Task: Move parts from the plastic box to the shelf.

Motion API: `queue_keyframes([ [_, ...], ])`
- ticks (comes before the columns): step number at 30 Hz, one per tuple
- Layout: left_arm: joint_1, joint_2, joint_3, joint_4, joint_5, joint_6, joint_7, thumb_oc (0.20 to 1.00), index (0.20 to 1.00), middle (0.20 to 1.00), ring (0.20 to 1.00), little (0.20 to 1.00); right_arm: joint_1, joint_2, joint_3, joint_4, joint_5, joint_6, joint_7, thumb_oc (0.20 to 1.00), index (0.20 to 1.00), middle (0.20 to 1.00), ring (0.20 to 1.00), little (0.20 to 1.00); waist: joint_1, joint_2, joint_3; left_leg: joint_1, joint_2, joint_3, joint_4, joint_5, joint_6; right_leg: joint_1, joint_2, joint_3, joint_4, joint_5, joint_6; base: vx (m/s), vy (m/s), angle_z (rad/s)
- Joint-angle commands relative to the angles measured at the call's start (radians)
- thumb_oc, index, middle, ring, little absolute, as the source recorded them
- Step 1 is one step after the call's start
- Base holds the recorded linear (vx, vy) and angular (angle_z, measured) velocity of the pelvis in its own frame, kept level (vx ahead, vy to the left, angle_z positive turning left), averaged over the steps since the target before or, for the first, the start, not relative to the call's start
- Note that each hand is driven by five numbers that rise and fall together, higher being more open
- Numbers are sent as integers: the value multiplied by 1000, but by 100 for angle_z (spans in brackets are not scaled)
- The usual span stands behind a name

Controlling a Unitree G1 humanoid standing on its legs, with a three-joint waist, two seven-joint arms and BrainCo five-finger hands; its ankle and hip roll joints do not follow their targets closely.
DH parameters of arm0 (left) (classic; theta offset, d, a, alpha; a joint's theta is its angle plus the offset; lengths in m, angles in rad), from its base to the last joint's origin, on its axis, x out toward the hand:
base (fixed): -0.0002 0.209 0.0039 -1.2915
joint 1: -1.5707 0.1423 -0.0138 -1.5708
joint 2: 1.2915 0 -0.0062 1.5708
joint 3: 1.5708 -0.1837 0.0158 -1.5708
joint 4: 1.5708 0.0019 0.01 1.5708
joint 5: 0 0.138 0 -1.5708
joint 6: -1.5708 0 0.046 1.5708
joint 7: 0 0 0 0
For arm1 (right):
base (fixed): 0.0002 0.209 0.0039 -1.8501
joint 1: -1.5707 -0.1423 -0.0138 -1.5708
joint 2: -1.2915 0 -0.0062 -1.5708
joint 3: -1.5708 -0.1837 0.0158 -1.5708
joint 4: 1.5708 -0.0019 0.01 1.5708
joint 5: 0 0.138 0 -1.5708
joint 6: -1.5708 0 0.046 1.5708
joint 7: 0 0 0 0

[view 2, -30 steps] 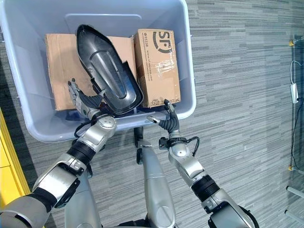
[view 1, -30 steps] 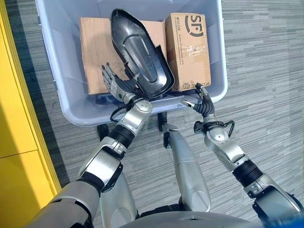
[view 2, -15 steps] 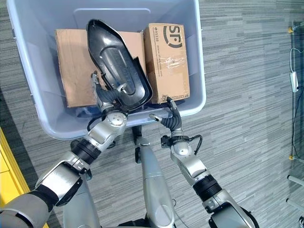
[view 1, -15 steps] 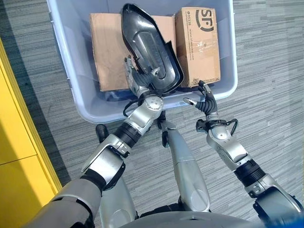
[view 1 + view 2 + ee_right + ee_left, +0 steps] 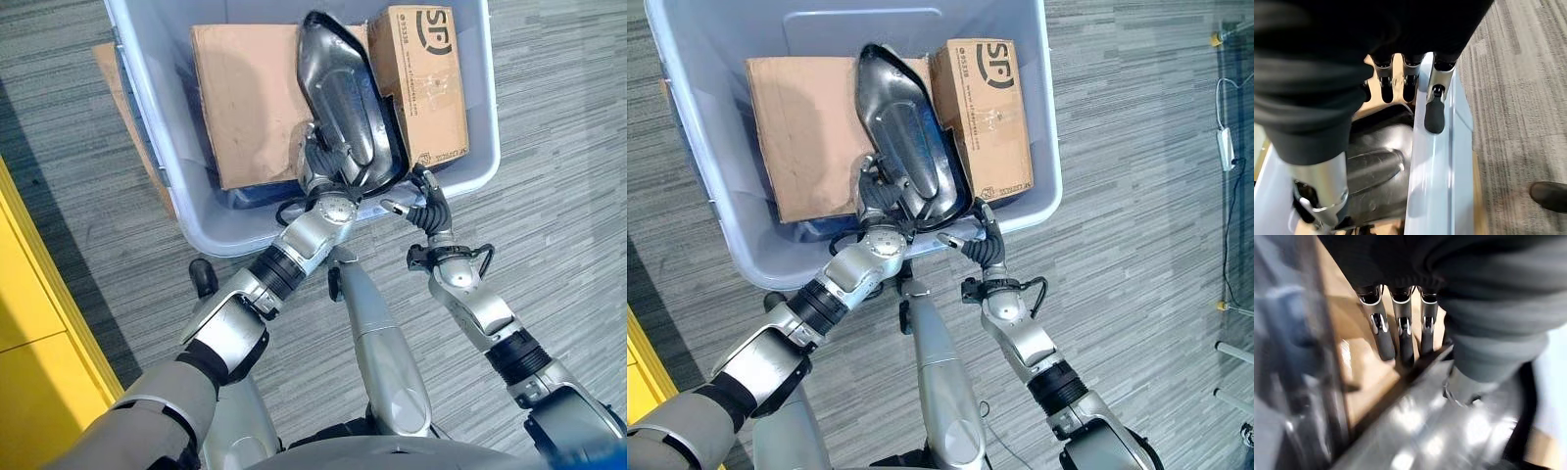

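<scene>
Left eye view: a pale blue plastic box (image 5: 147,117) stands on grey striped carpet (image 5: 549,245), with a yellow panel (image 5: 39,343) along the left edge. Inside lie a flat cardboard box (image 5: 245,98) and a printed carton (image 5: 431,78), and across them a dark glossy moulded part (image 5: 353,113) is tilted with its narrow end pointing away from the robot. The left hand (image 5: 328,171) sits at the left edge of the part's near end with fingers curled against it. The right hand (image 5: 423,201) is at the box's near rim, just beside the part, fingers relaxed and apart. Right eye view: same arrangement; a white cable (image 5: 1223,147) trails on the carpet at the far right. Left wrist view: fingers (image 5: 1400,335) lie along the cardboard and against the shiny edge of the part; the thumb is over the part, and the hand is still closing on it. Right wrist view: fingers (image 5: 1434,110) are extended over the box rim, touching nothing firmly, with the part's dark surface below. A dark shoe (image 5: 1550,196) shows on the carpet.
</scene>
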Motion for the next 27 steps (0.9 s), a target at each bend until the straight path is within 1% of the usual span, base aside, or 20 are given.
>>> queue_keyframes([
  [1, 77, -89, 13, 80, -10, 45, 94, 200, 200, 200, 200, 200, 58, 14, 28, -21, 36, -13, -11, 1000, 1000, 1000, 1000, 1000, -2, -57, 62, -130, -34, 15, 137, 24, 56, 72, 72, -98, -34, -4, -27, 2, -34, 0],
  [4, 78, -84, 24, 78, 16, 44, 113, 200, 200, 200, 200, 200, 56, 15, 30, -13, 42, -18, -15, 1000, 1000, 1000, 1000, 1000, -1, -55, 62, -135, -36, 12, 140, 25, 56, 69, 71, -96, -34, -4, -28, 0, 0, 0],
  [5, 78, -79, 32, 78, 51, 41, 110, 200, 200, 200, 200, 200, 56, 14, 30, -7, 47, -24, -13, 1000, 1000, 1000, 1000, 1000, 2, -54, 62, -138, -40, 10, 139, 27, 57, 67, 70, -94, -33, -5, -29, 0, 0, 0],
  [7, 78, -69, 30, 67, 109, 59, 107, 200, 200, 200, 200, 200, 57, 15, 32, -4, 54, -29, -17, 1000, 1000, 1000, 1000, 1000, 5, -50, 62, -140, -45, 7, 138, 27, 58, 65, 68, -92, -28, -8, -29, 0, 0, 0],
  [9, 78, -61, 23, 57, 139, 74, 110, 200, 200, 200, 200, 200, 57, 14, 35, -1, 57, -31, -20, 1000, 1000, 1000, 1000, 1000, 8, -47, 62, -143, -50, 4, 139, 27, 59, 63, 67, -91, -23, -12, -30, 0, 0, 0],
  [14, 88, -52, 10, 40, 169, 97, 97, 200, 200, 200, 200, 200, 59, 13, 39, -3, 70, -28, -30, 1000, 1000, 1000, 1000, 1000, 15, -46, 62, -148, -56, -2, 133, 31, 58, 62, 65, -94, -24, -14, -32, 0, 0, 0],
  [15, 92, -53, 5, 40, 166, 87, 102, 200, 200, 200, 200, 200, 58, 14, 42, -1, 70, -31, -31, 1000, 1000, 1000, 1000, 1000, 17, -46, 62, -148, -55, -4, 130, 34, 57, 61, 64, -96, -25, -14, -32, 0, 0, 0],
  [17, 97, -54, 2, 42, 207, 65, 109, 200, 200, 200, 200, 200, 54, 18, 47, 4, 72, -38, -32, 1000, 1000, 1000, 1000, 1000, 19, -43, 62, -147, -55, -3, 124, 38, 57, 63, 65, -97, -27, -15, -34, 0, 0, 0],
  [18, 97, -54, 2, 42, 211, 61, 109, 200, 200, 200, 200, 200, 54, 19, 48, 5, 72, -40, -31, 1000, 1000, 1000, 1000, 1000, 20, -43, 62, -147, -55, -2, 123, 38, 57, 63, 65, -97, -27, -15, -34, 0, 0, 0],
  [20, 98, -51, 0, 33, 263, 53, 109, 200, 200, 200, 200, 200, 54, 22, 51, 10, 68, -48, -28, 1000, 1000, 1000, 1000, 1000, 22, -40, 62, -144, -53, -2, 117, 41, 56, 65, 63, -97, -27, -17, -34, 0, 0, 0],
  [22, 88, -33, 1, 16, 314, 37, 136, 200, 200, 200, 200, 200, 50, 21, 54, 13, 64, -46, -19, 1000, 1000, 1000, 1000, 1000, 21, -34, 62, -135, -51, 0, 111, 44, 54, 71, 63, -94, -27, -21, -35, -10, 63, 0],
  [23, 78, -17, 10, 9, 359, 19, 152, 200, 200, 200, 200, 200, 49, 17, 51, 16, 61, -46, -8, 1000, 1000, 1000, 1000, 1000, 20, -26, 62, -126, -50, 5, 103, 49, 54, 75, 62, -92, -24, -24, -35, -7, 75, 0],
  [24, 78, -17, 11, 9, 368, 18, 151, 200, 200, 200, 200, 200, 49, 17, 51, 16, 61, -46, -7, 1000, 1000, 1000, 1000, 1000, 19, -27, 62, -125, -50, 6, 103, 49, 54, 75, 62, -92, -23, -25, -35, -11, 88, -1],
  [25, 66, 0, 16, 3, 407, 12, 161, 200, 200, 200, 200, 200, 49, 13, 52, 16, 56, -45, 0, 1000, 1000, 1000, 1000, 1000, 18, -21, 62, -120, -50, 8, 100, 51, 53, 76, 61, -88, -20, -27, -35, -3, 69, -1],
  [26, 56, 11, 21, 1, 416, 13, 164, 200, 200, 200, 200, 200, 49, 10, 52, 18, 53, -43, 4, 1000, 1000, 1000, 1000, 1000, 17, -15, 62, -116, -50, 9, 97, 53, 52, 78, 61, -86, -18, -29, -35, -4, 138, 0],
  [27, 38, 37, 28, 3, 452, 1, 169, 200, 200, 200, 200, 200, 49, 0, 49, 18, 48, -39, 14, 1000, 1000, 1000, 1000, 1000, 13, -3, 62, -105, -52, 12, 92, 58, 50, 81, 59, -80, -12, -33, -35, 0, 143, 1],
])
